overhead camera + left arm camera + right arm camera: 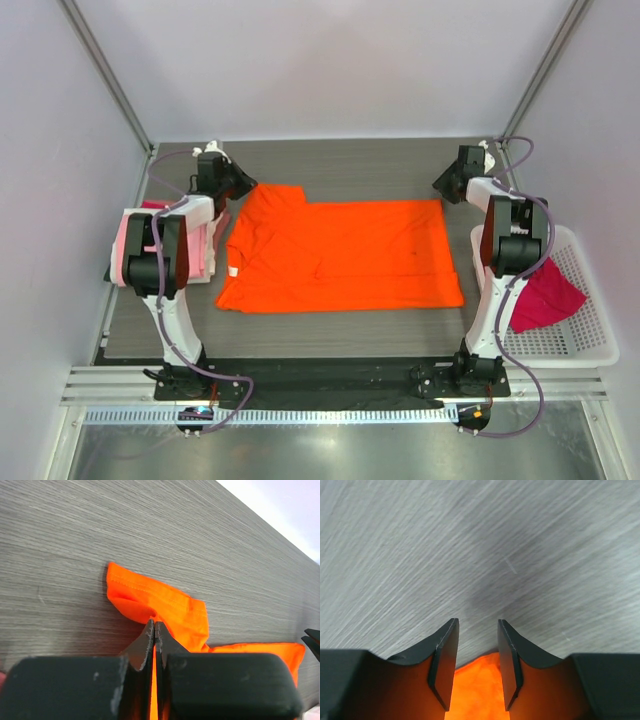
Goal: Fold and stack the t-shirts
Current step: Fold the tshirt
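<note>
**Left clamped on orange tee, right jaws apart**

My left gripper [154, 625] is clenched tight on a bunched edge of the orange tee [340, 255], near the table's [350, 160] far left corner. My right gripper [477, 622] stands with jaws parted at the tee's far right corner, pinching nothing. The tee lies spread across mid-table. A pink tee [128, 240] sits at the left edge, and a magenta tee [548, 295] lies in the basket [590, 335] at the right edge. Grey wood-grain surface, pale walls
</note>
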Controlling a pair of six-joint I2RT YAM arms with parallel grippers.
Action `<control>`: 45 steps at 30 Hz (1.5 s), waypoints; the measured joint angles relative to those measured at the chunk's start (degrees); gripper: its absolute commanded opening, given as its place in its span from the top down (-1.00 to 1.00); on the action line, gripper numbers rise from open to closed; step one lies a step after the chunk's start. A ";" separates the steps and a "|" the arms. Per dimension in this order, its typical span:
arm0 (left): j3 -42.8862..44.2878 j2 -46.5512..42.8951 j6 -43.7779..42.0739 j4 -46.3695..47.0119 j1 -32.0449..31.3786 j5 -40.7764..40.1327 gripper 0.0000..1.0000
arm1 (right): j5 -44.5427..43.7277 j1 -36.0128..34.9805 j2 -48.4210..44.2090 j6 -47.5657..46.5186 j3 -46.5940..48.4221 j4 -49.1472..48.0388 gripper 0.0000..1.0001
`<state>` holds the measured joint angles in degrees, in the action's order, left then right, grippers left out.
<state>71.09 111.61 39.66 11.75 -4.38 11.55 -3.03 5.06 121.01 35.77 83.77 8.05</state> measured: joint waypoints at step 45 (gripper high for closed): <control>23.85 16.70 -0.52 -22.03 0.20 -1.25 -0.06 | 1.66 -0.94 -1.81 -5.03 -3.78 0.66 0.97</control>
<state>94.94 128.31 39.13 -10.28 -4.19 10.31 -1.37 4.12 119.20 30.74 79.99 8.71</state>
